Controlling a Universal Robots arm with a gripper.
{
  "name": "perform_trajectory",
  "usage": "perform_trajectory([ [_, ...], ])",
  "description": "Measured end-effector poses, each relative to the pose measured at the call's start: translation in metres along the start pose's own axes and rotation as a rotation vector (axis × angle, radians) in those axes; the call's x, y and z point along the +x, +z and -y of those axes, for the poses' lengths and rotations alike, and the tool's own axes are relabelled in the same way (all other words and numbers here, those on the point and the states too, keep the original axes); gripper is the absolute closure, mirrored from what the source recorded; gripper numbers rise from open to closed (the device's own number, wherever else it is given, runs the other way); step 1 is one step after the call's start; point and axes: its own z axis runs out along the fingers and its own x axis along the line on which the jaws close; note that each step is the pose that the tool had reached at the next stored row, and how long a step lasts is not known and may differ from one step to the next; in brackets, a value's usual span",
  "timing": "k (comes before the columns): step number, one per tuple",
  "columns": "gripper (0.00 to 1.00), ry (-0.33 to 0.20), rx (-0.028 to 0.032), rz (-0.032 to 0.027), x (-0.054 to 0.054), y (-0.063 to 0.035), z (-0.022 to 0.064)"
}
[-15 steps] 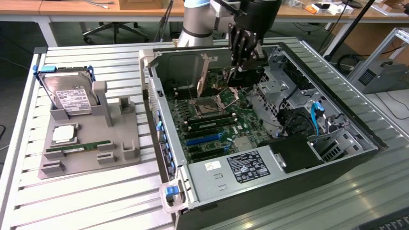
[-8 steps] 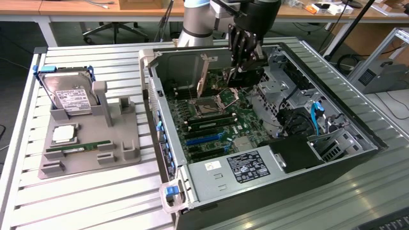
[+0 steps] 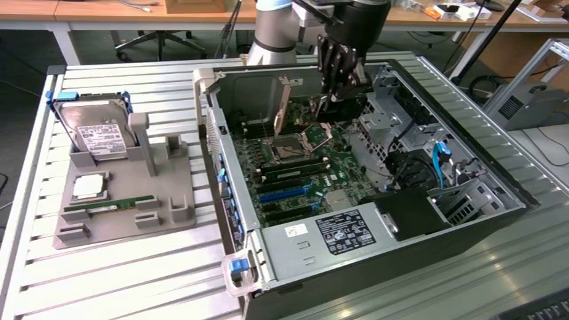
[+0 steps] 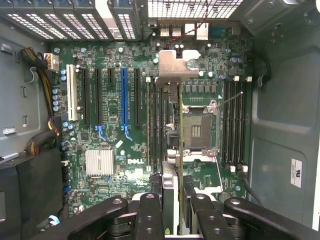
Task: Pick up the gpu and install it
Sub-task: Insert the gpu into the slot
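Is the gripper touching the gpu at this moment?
Touching. The wrist view shows the gpu edge-on between the fingers of the gripper, which press against both of its faces with no gap.

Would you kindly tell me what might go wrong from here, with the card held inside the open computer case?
1. The thin dark circuit card with silvery bracket, gripped edge-on by the black gripper, hangs close beside the open metal processor socket; any sideways drift could strike it.
2. Its edge may miss the long black slot on the green motherboard and jam.
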Motion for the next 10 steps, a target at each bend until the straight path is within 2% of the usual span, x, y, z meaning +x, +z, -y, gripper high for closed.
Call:
perform_trajectory([
  [10,0.73,0.000,0.0000,0.0000,0.0005,0.0018,0.0000],
])
